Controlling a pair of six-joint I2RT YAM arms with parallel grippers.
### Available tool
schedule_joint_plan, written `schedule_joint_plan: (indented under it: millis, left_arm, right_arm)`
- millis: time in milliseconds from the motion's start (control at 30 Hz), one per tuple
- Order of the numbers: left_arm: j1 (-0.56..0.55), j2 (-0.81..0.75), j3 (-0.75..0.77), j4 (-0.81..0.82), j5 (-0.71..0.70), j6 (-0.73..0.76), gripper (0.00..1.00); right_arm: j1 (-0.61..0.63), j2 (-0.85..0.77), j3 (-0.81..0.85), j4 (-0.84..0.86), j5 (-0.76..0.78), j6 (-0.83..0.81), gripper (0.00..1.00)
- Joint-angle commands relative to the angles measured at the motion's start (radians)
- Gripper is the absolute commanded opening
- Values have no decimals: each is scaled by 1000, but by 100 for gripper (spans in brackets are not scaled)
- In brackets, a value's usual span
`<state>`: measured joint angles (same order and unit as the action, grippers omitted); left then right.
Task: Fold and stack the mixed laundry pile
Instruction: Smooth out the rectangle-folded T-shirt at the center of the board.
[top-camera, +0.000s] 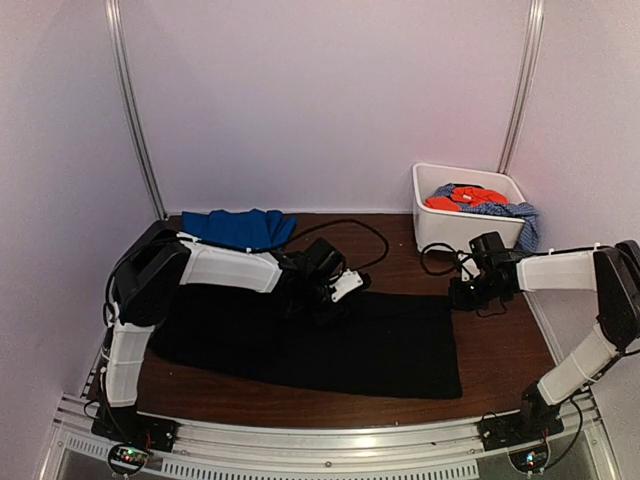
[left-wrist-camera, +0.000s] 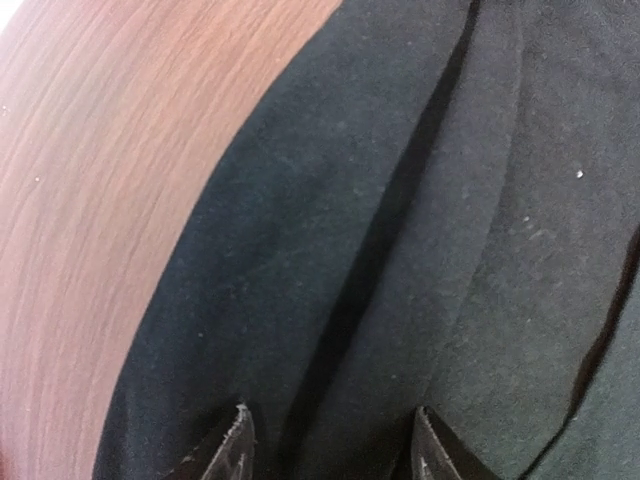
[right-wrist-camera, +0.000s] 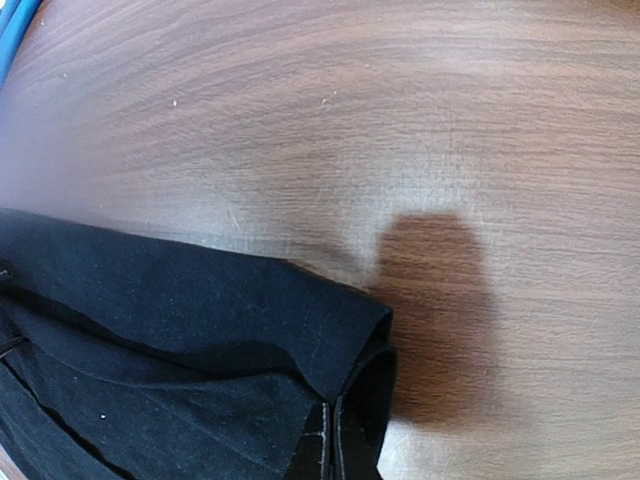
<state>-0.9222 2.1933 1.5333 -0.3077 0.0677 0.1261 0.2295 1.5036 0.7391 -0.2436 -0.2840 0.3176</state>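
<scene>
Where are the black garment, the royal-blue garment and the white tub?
black garment (top-camera: 380, 345), top view, flat middle
royal-blue garment (top-camera: 238, 228), top view, middle of bundle
white tub (top-camera: 438, 225), top view, front wall

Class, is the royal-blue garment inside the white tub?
No, the royal-blue garment lies on the table at back left, away from the tub.

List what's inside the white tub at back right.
Showing in the white tub: an orange-red garment and a blue-white speckled garment that spills over the rim. Whatever lies beneath them, and the tub floor, is covered.
</scene>
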Motion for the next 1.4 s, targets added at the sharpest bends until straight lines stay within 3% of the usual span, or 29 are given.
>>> schedule_joint_plan:
  millis: [0,233,600,833,1033,1367]
  left_arm:
    - [2,-67,-34,16,-45,54,56]
    - [20,-159,-115,-102,-53,156,59]
    - [58,-199,-222,-91,-153,217,54]
    - [62,-208,-225,-85,-164,232,28]
    - [62,-268,-250,-84,-75,226,2]
    - [61,-386,-367,-84,46,250,0]
  right_arm:
    - [-4,-43,-8,-11,14,-1,0]
    - [-5,-37,-10,-7,4,-4,0]
    - [-5,-37,-9,-9,-2,-12,0]
    - [-5,-38,-6,-15,0,-12,0]
    - [-4,-47,0,-28,-2,-15,0]
    - [-6,-89,-25,-70,-12,-19,0]
